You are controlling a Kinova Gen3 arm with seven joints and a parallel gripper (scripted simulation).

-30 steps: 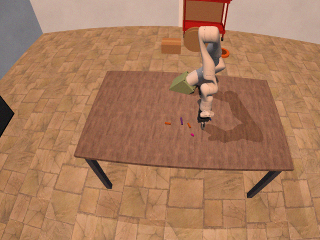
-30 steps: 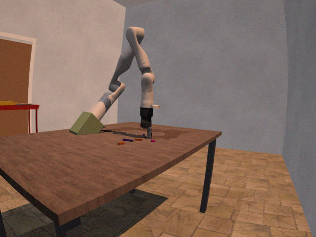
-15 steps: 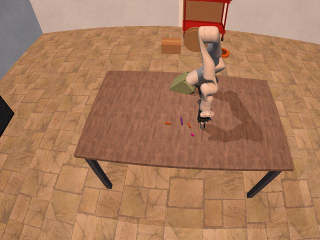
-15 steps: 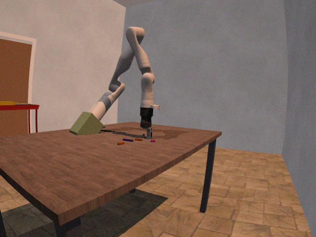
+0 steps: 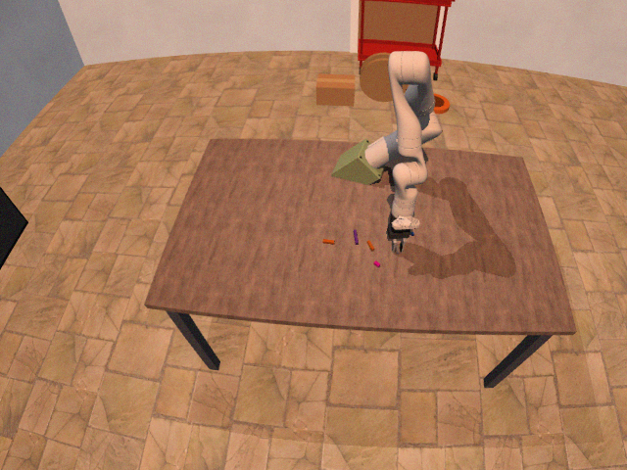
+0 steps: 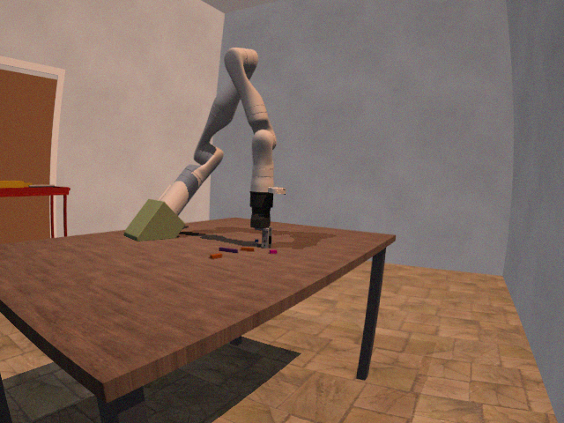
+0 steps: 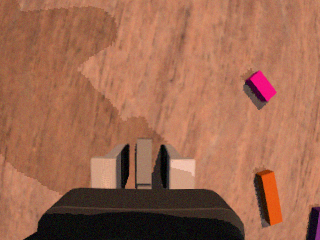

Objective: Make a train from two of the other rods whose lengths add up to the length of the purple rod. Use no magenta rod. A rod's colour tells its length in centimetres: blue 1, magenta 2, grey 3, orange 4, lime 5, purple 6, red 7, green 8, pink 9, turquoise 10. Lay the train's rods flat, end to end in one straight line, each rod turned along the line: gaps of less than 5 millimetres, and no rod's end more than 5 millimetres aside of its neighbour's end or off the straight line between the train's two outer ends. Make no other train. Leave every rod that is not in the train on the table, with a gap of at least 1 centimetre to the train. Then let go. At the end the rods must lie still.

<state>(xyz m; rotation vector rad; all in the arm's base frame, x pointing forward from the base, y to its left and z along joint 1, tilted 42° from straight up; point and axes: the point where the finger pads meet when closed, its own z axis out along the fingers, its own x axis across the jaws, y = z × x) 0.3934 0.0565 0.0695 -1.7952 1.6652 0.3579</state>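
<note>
My gripper point(image 5: 398, 248) point(image 6: 265, 241) point(image 7: 145, 159) points straight down at the table point(image 5: 253, 202) point(image 6: 137, 295), with its fingers open. A grey rod point(image 7: 144, 170) sits between the fingers, with a dark gap on each side. The purple rod point(image 5: 356, 236) point(image 6: 227, 249) lies to the left of the gripper. One orange rod point(image 5: 370, 245) point(image 6: 247, 248) point(image 7: 270, 196) lies between the purple rod and the gripper. A second orange rod point(image 5: 328, 241) point(image 6: 216, 256) lies further left. A magenta rod point(image 5: 376, 263) point(image 6: 272, 251) point(image 7: 262, 86) lies nearer the front. A small blue rod point(image 5: 411, 233) point(image 6: 256, 241) lies just behind the gripper.
The arm's green wedge base point(image 5: 357, 164) point(image 6: 152, 223) stands at the table's back edge. A red cart point(image 5: 400, 30), a cardboard box point(image 5: 335, 89) and an orange ring point(image 5: 441, 103) stand on the floor behind the table.
</note>
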